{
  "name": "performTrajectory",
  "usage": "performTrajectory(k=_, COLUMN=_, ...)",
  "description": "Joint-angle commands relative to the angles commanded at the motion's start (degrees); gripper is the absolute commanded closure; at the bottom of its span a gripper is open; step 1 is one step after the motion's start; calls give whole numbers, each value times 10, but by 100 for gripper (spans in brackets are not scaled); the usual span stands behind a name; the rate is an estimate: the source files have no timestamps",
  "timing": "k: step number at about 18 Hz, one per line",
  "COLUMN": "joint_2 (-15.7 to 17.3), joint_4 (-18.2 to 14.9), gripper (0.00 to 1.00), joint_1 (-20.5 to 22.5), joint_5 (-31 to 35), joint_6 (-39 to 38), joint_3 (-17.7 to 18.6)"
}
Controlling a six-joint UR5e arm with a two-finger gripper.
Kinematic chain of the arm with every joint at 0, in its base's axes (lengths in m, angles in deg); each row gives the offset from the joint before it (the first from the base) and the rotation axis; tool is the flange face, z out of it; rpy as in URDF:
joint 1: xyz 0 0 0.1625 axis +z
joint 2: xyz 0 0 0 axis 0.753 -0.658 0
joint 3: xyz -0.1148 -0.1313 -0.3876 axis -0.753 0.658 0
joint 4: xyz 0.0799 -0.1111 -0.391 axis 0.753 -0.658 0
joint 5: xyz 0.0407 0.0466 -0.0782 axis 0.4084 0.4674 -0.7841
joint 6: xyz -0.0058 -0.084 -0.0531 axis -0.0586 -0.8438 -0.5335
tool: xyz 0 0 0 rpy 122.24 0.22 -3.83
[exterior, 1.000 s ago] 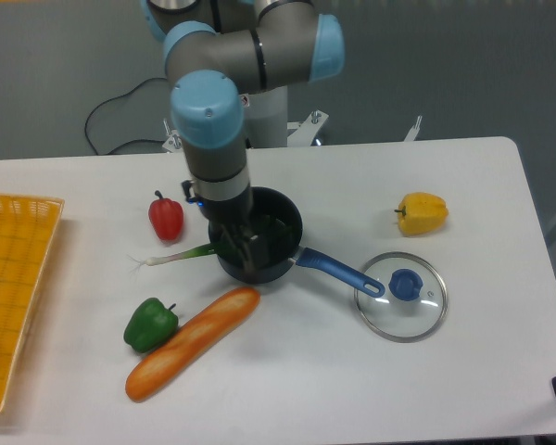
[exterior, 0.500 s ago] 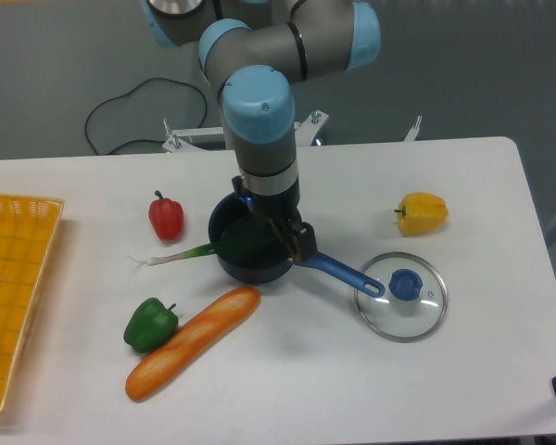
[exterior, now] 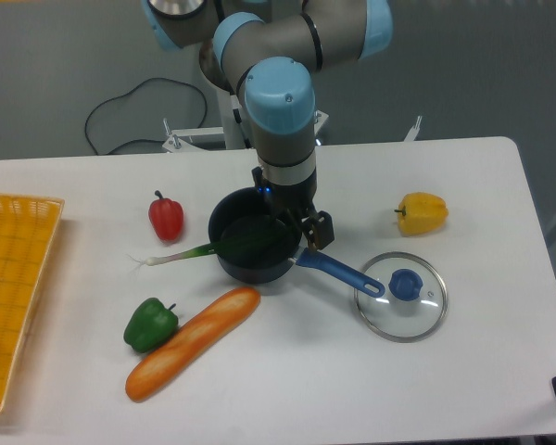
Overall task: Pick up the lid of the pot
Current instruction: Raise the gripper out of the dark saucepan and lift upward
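Pot lid (exterior: pixel 389 321), clear with blue knob (exterior: pixel 406 285), lies on white table (exterior: pixel 352 399), right of pan in camera view. Arm (exterior: pixel 280 102) angles down; gripper (exterior: pixel 301 219) is over/near pan's right side, can't tell whether spread or closed. Yellow crate (exterior: pixel 5 306) at left edge. Black pan (exterior: pixel 224 221), blue handle (exterior: pixel 338 271) toward lid. Baguette (exterior: pixel 191 345) in front. Peppers: yellow (exterior: pixel 421 214) behind lid, green (exterior: pixel 151 326) beside baguette.

the arm (exterior: pixel 280 102) reaches down, gripper (exterior: pixel 306 232) lowest (finger gap hard to read).
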Motion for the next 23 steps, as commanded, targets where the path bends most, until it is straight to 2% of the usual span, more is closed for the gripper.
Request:
performTrajectory(k=16, joint_2=-7, joint_4=-8, gripper=0, joint_1=17, joint_5=1, joint_6=0, joint_3=15)
performTrajectory(k=19, joint_2=-18, joint_4=-6, gripper=0, joint_1=16, joint_5=29, joint_6=3, joint_3=18)
performTrajectory(k=23, joint_2=-25, joint_4=-4, gripper=0, joint_1=36, joint_5=33, joint_6=68, joint_3=16)
